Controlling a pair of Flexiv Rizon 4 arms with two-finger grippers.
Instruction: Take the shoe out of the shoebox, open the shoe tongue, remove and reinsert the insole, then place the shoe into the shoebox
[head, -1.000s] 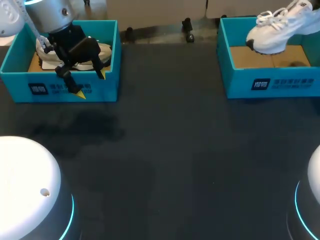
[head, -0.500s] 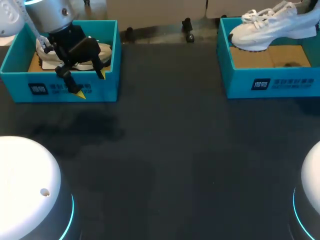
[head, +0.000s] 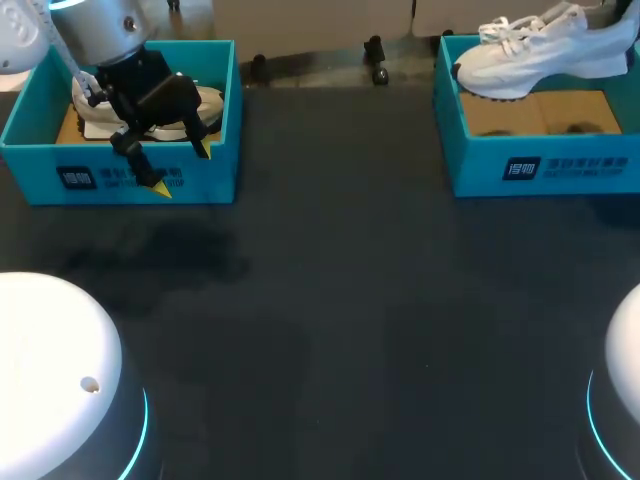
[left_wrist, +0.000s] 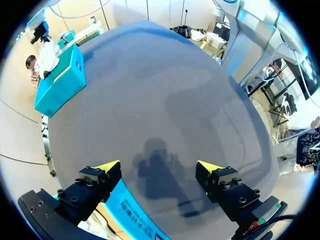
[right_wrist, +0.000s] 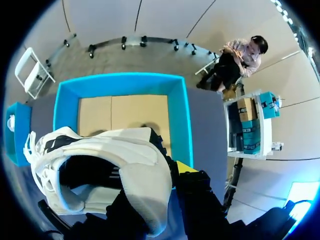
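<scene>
Both raised, left tool (head: 182, 169) spread over shoebox (head: 40, 160), right tool (right_wrist: 167, 175) clasping shoe (head: 540, 55)

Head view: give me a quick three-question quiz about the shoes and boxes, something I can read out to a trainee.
1. True or false: the white shoe is resting on the floor of the right box.
2. Pick one. The left gripper is: A) open, B) shut on a shoe, C) shut on a box wall.
3. Short answer: what lies inside the left box?

Key
1. False. It is held up above the box, its toe close to the box's wall.
2. A.
3. A second shoe.
</scene>
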